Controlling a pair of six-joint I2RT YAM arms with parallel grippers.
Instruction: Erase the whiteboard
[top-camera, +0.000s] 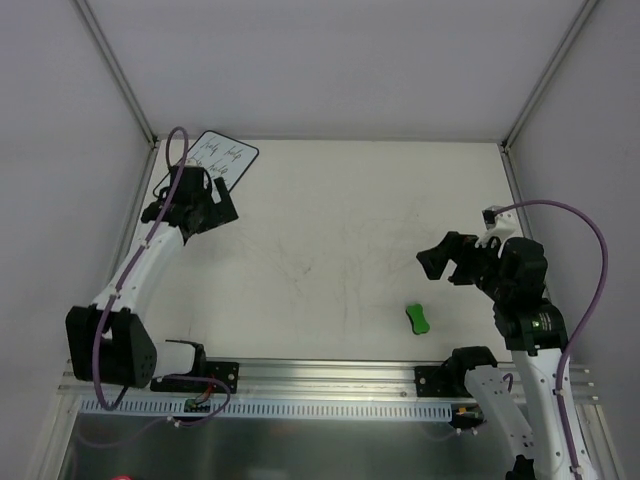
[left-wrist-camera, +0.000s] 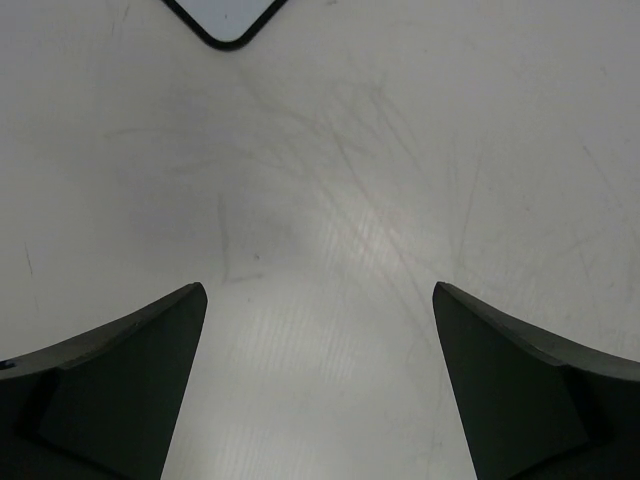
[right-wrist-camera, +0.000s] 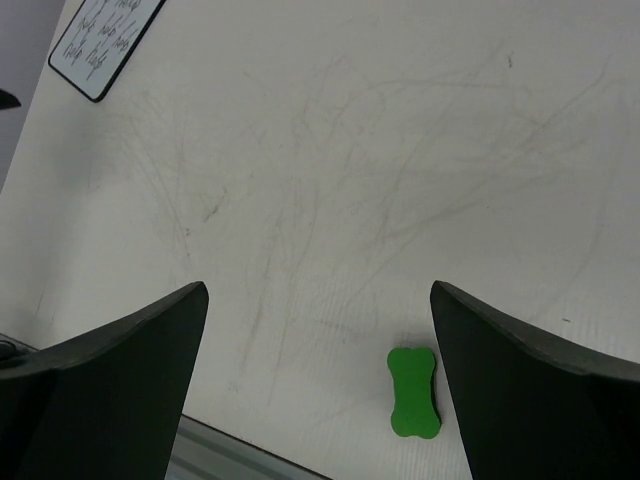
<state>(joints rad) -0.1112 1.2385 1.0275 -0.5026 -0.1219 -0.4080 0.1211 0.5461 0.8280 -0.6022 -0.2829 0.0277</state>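
- The whiteboard (top-camera: 222, 158) lay flat in the far-left corner of the table (top-camera: 330, 200), turned at an angle to the table edges. Its face carried a few short rows of dark handwritten scribbles, and they seemed to read "help" several times over.
- The left gripper (left-wrist-camera: 320, 295) hovered just beside the board's near corner with its jaws spread wide and nothing between them. From there it looked well placed to press down on the board's edge and keep it from sliding under the wiping.
- The bare tabletop between the arms was scuffed with faint grey marks. No brand or label showed anywhere.
- The green bone-shaped eraser (top-camera: 418, 318) lay near the front edge on the right, well apart from the board.
- The right gripper (right-wrist-camera: 320, 295) hung above and just behind the eraser, jaws fully spread and empty. The step in hand looked to be picking it up. This would likely go best by coming straight down and closing across the narrow waist, so the flat face stayed free to wipe.
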